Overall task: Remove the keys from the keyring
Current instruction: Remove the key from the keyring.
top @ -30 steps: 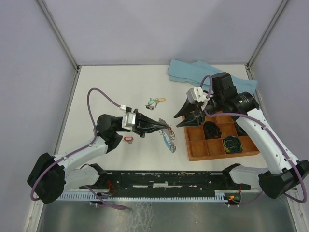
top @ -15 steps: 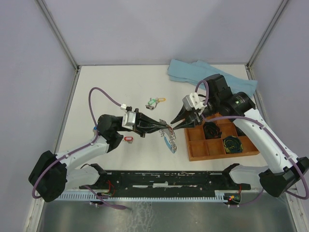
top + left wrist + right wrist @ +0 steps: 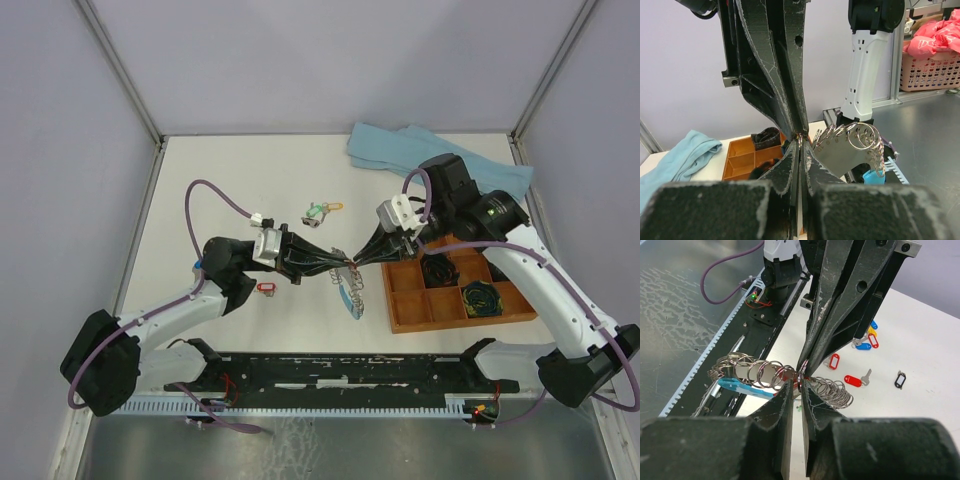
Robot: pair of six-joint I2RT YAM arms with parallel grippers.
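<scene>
The keyring (image 3: pixel 349 293) hangs above the table between both grippers, its light-blue arc (image 3: pixel 346 298) lowest. My left gripper (image 3: pixel 346 264) is shut on it from the left. My right gripper (image 3: pixel 361 261) is shut on it from the right, tip to tip with the left. In the right wrist view my right gripper (image 3: pixel 799 382) pinches one split ring beside something red, with the keyring's (image 3: pixel 756 375) other rings spread either side. In the left wrist view my left gripper (image 3: pixel 801 139) pinches at the same spot beside the keyring's plate (image 3: pixel 847 150). Loose keys lie on the table: green and yellow tagged (image 3: pixel 322 210), red tagged (image 3: pixel 265 288).
A wooden tray (image 3: pixel 398 322) with black cable bundles (image 3: pixel 437 268) stands right of the grippers. A light-blue cloth (image 3: pixel 400 145) lies at the back right. More tagged keys (image 3: pixel 856 381) and a black tag frame (image 3: pixel 899 380) show in the right wrist view.
My right gripper has moved slightly from beside the keyring, closed from open, and now pinches the keyring held by my left gripper. The left arm has barely moved.
</scene>
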